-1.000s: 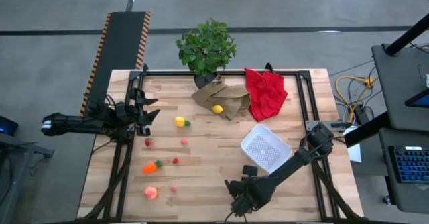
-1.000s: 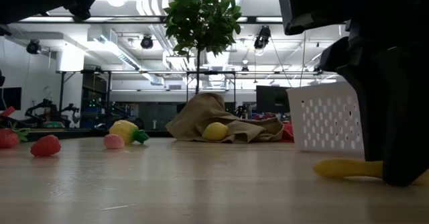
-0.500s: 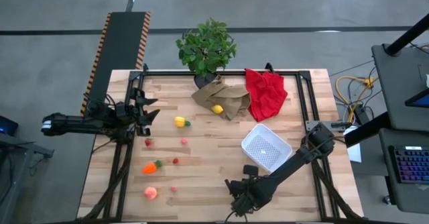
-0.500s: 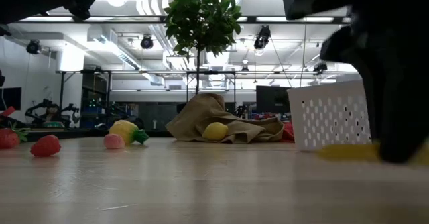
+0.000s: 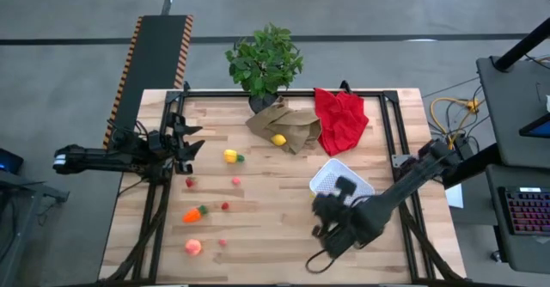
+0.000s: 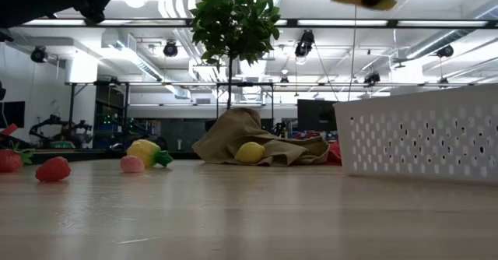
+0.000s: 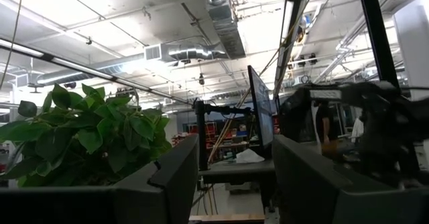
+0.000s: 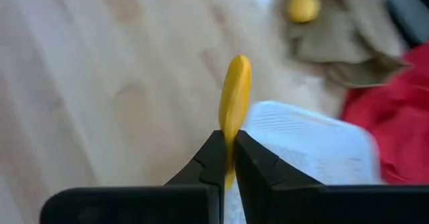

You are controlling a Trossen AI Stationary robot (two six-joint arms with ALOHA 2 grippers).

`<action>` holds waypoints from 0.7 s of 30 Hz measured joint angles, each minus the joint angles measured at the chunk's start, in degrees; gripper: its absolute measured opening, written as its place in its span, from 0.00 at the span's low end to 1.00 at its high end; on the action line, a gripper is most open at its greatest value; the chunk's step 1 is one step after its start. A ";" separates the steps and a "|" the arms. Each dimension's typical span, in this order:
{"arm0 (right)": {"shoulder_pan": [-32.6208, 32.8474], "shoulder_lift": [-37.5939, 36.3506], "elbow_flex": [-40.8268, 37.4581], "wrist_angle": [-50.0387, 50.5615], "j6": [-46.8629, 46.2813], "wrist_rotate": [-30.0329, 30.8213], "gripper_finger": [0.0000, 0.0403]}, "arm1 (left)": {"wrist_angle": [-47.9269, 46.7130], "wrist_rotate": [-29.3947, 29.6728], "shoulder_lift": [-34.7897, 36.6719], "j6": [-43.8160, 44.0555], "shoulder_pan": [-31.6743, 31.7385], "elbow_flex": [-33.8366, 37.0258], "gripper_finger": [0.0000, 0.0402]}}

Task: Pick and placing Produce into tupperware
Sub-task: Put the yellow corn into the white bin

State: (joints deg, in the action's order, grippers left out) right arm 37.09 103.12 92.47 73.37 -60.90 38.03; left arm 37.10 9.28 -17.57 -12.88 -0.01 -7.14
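Pinching yellow produce [image 8: 235, 95], prob. a banana, right gripper [image 8: 226, 158] hangs beside tupperware [image 8: 315, 147]; left fingers spread.

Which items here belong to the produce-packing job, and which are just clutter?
Job: tupperware; yellow piece pinched in the right gripper; lemon; corn; carrot; peach; red berries. Left gripper waits at the table's left edge.
Lying about: potted plant; red cloth; brown cloth.

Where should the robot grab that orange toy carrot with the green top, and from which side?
Probably take the orange toy carrot at mid-body, coming straight down from above. It lies flat on the wooden table, clear of other pieces, so a grip can close across its narrow width.
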 joint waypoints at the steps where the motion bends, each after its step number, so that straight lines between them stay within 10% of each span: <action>1: -0.10 -1.42 -0.33 1.37 -1.24 0.67 0.04 | -0.04 0.00 0.05 0.00 0.00 0.00 0.44; 21: -4.14 -12.66 -21.62 5.35 -15.09 -12.87 0.04 | -0.08 0.02 0.16 -0.02 0.00 0.00 0.44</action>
State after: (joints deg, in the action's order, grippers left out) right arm 32.95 90.46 70.85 78.72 -75.99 25.16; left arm 37.01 9.30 -17.41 -12.91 -0.01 -7.14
